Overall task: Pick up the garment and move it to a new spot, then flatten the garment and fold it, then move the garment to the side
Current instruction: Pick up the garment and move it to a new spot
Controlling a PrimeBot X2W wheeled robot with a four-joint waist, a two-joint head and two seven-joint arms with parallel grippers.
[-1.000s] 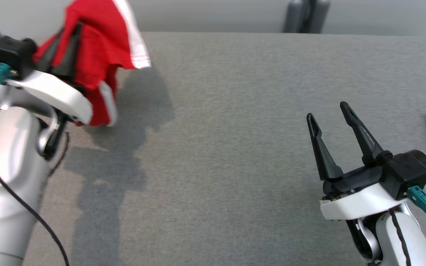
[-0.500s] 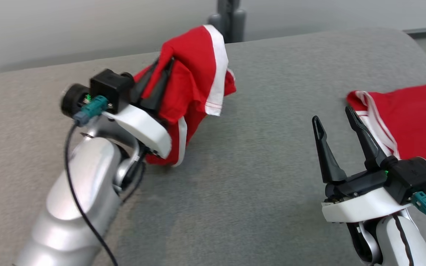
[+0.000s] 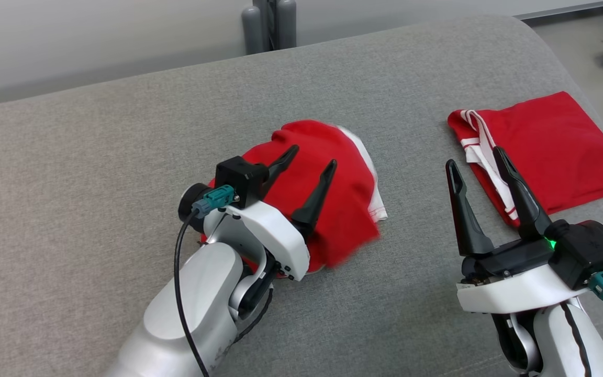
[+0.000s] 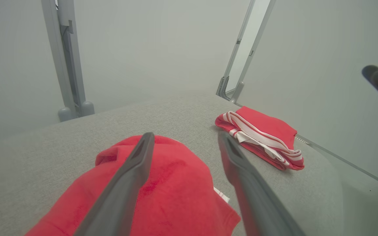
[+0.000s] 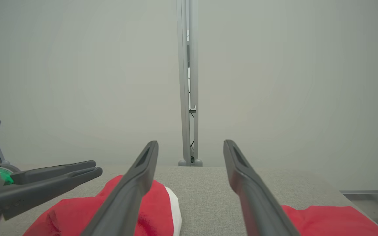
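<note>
arms (image 3: 202, 314) silver | wrist shells (image 3: 272, 233) white | fingers (image 3: 316, 193) black | plugs (image 3: 216, 198) teal | cable (image 3: 176, 277) black | green dot (image 3: 551, 244), perhaps lamp

Left gripper (image 3: 314, 156), fingers spread, above crumpled garment (image 3: 348, 201); right gripper (image 3: 472, 157) likewise, beside folded red cloth (image 3: 547, 141)

Left pincer (image 3: 314, 156): fingers spread wide apart, pointing forward and slightly toward the robot's right.
Left forearm (image 3: 191, 319): pale, rising from the lower edge of the head view, angled inward.
Right pincer (image 3: 474, 157): fingers spread wide apart, pointing forward.
Right wrist (image 3: 511, 293): white housing, level, at lower right.
</note>
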